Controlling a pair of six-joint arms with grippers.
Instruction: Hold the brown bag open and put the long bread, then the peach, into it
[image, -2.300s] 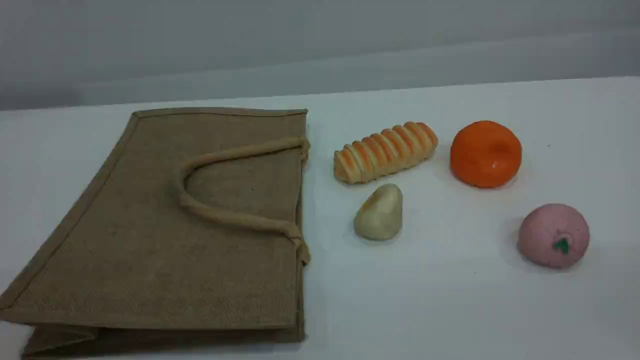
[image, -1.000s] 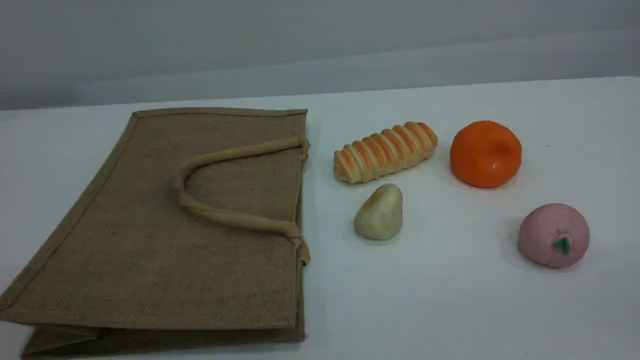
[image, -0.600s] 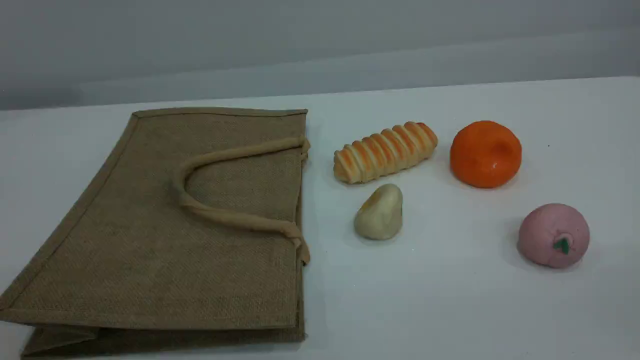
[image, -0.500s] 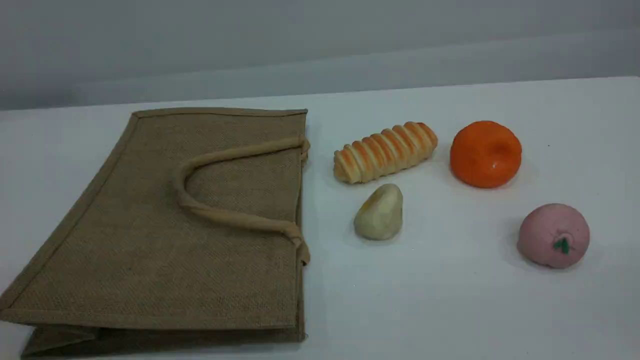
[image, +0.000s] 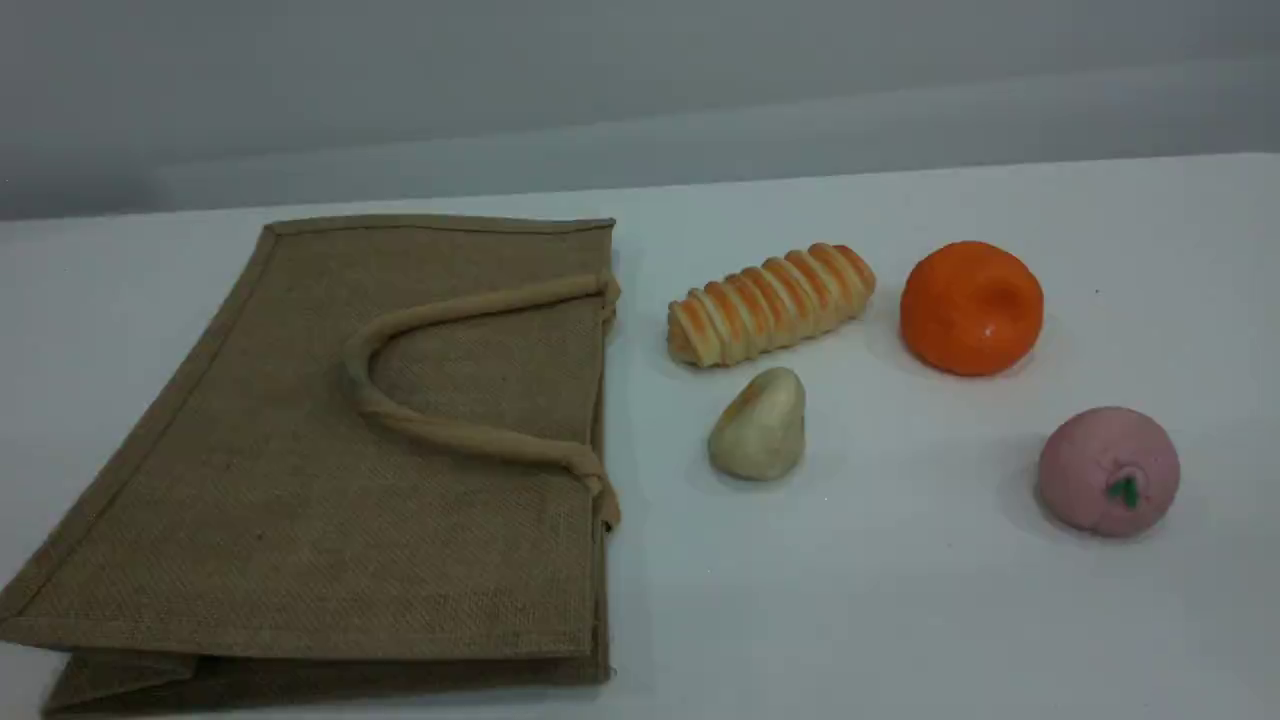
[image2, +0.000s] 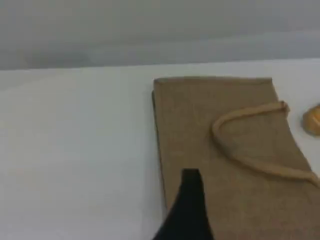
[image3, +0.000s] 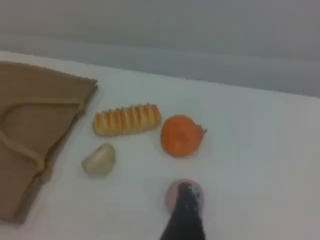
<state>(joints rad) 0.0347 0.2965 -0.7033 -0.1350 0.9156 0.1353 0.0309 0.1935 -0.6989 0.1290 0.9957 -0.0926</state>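
The brown bag (image: 300, 500) lies flat on the left of the white table, its mouth toward the right and one beige loop handle (image: 440, 432) resting on top. To the right of the mouth lies the long bread (image: 770, 303), striped orange and cream. The pink peach (image: 1108, 470) sits at the near right. Neither arm shows in the scene view. In the left wrist view one dark fingertip (image2: 190, 176) hangs above the bag (image2: 235, 150). The right wrist view has its fingertip (image3: 186, 192) over the peach (image3: 171, 194), partly hiding it, with the bread (image3: 127, 120) farther off. Both grippers hold nothing.
An orange round fruit (image: 970, 308) sits right of the bread. A small cream pear-shaped lump (image: 758, 425) lies between the bread and the table's near side. A grey wall runs behind the table's far edge (image: 900, 172).
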